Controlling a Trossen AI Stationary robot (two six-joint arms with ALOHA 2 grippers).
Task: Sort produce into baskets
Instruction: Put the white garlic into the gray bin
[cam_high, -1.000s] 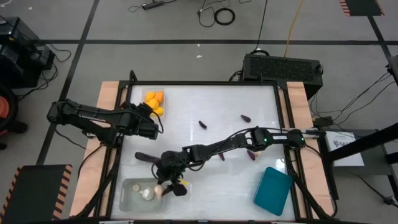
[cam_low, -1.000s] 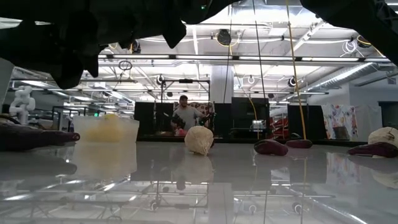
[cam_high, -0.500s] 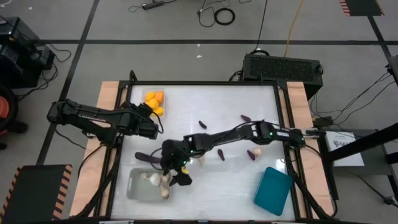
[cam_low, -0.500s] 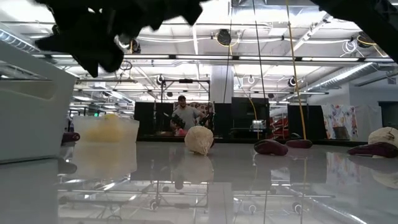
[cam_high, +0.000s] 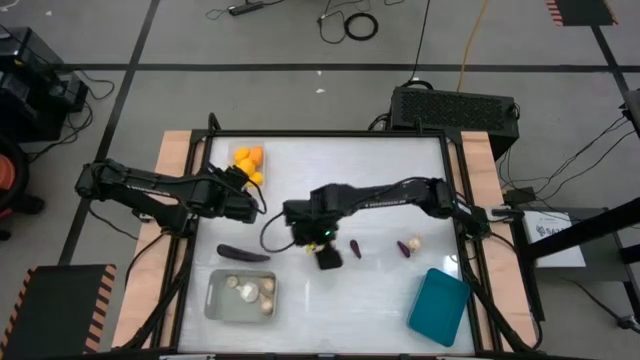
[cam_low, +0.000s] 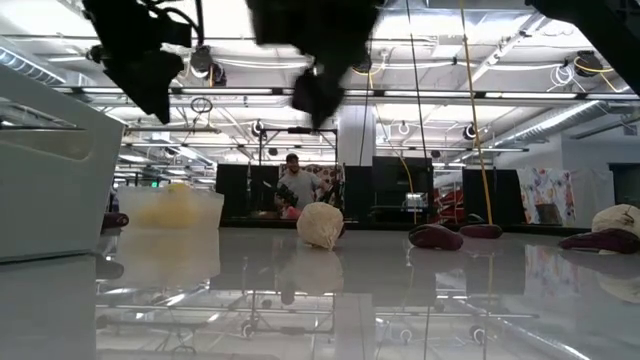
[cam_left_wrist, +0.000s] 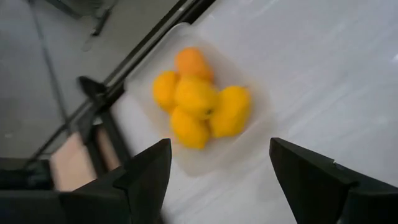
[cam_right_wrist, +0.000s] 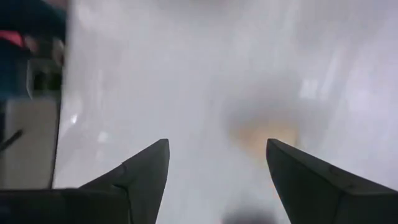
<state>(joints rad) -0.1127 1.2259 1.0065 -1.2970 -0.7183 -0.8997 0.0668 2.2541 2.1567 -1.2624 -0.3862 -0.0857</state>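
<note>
My right gripper (cam_high: 327, 258) hangs open over a beige bulb on the table near the middle, nothing between its fingers (cam_right_wrist: 217, 146). My left gripper (cam_high: 252, 203) is open at the far left, above and beside the small clear basket (cam_left_wrist: 255, 127) of orange-yellow fruits (cam_high: 248, 163). The greyish basket (cam_high: 215, 300) at the near left holds three beige bulbs (cam_high: 250, 290). A long eggplant (cam_high: 245, 254) lies flat just beyond it. Two tiny eggplants (cam_high: 354, 248) (cam_high: 403, 248) and a bulb (cam_high: 415, 242) lie right of my right gripper. The teal basket (cam_high: 438, 306) sits at the near right.
Wooden rails (cam_high: 175, 180) and a dark frame border the table. The right arm (cam_high: 400, 190) stretches across the table's middle from the right. In the low view a bulb (cam_low: 320, 224) and eggplants (cam_low: 436, 237) lie on the glossy top; a person stands far behind.
My right gripper has risen from the greyish basket at the near left and swung toward the table's middle, tipping steeply downward. A bulb it had at the basket now lies inside with the others. The basket has shifted a little toward the far edge.
</note>
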